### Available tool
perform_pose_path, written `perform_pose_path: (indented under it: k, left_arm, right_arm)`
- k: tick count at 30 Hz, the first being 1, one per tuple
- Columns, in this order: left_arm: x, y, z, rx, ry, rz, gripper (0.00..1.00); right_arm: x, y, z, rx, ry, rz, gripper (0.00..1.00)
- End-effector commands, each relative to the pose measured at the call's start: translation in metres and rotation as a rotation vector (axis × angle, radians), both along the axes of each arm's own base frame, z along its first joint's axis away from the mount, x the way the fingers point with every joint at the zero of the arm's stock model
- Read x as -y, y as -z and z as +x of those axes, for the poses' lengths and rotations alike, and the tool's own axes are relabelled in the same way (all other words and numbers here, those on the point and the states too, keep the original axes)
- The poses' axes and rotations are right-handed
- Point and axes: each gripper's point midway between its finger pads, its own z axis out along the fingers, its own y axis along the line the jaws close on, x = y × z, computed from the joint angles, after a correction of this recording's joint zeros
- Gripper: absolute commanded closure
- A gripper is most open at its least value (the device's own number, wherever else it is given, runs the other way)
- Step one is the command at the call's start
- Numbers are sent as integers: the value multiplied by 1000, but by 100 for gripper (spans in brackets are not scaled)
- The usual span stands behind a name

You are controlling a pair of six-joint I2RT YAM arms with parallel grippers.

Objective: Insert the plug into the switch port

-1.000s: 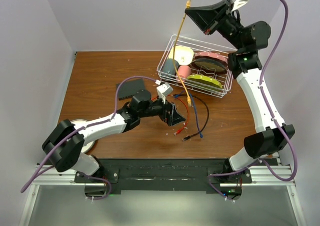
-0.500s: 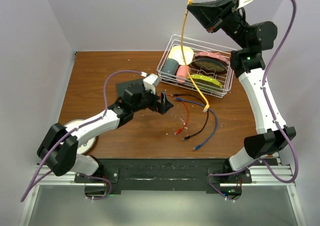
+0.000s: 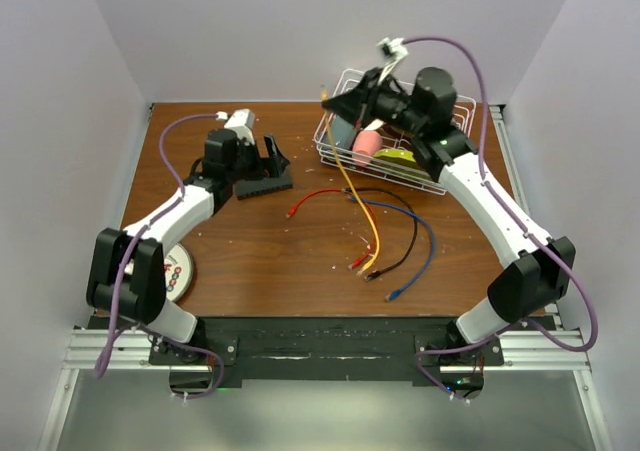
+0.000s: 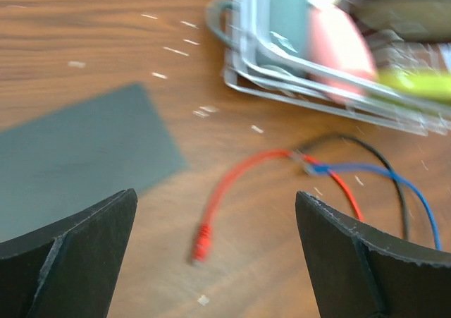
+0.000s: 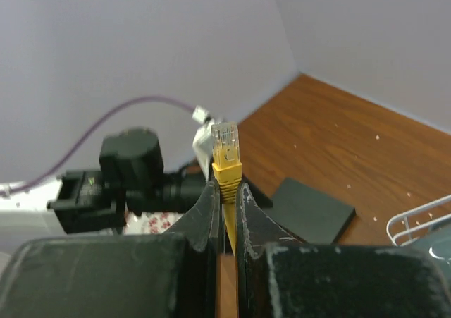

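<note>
Top external: basket (image 3: 335,158) w/ dishes (image 3: 368,144)

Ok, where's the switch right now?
Top view: the switch lies at the table's left rear, by the open left claw, with the red cable just to its right.

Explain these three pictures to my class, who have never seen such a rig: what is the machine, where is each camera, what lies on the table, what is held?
Two white robot arms are bolted to a wooden table. One picture looks down from above; the other two come from cameras on the wrists. On the table lie a flat black switch, a white wire basket of dishes, and loose cables. The right end effector is shut on a yellow plug; the left end effector is open, empty, near the switch.
</note>
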Motion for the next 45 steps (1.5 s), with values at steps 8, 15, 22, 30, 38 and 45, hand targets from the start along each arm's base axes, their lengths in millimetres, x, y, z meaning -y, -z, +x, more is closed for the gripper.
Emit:
perform_pose_path:
  k: [8,15,22,30,38,45]
  left_arm:
    - [-62,46,81,-104,-238,33,1]
    - [-74,77,120,-122,-264,140,0]
    - [-82,110,141,-198,-263,252,0]
    - [-78,129,102,-258,-238,210,0]
    - [-82,136,62,-308,-269,177,2]
    - [-86,136,56,-310,-279,190,0]
  right_arm:
    - [-40,186,2,-198,78,-499,100]
    - [-44,252,2,-303,72,-584,100]
    - [-52,268,-1,-319,76,-647,100]
    - [-77,280,-17,-304,37,-713,100]
    - [-104,293,-35,-298,-17,-741,100]
    - [-135,308,-57,-299,-93,-758,100]
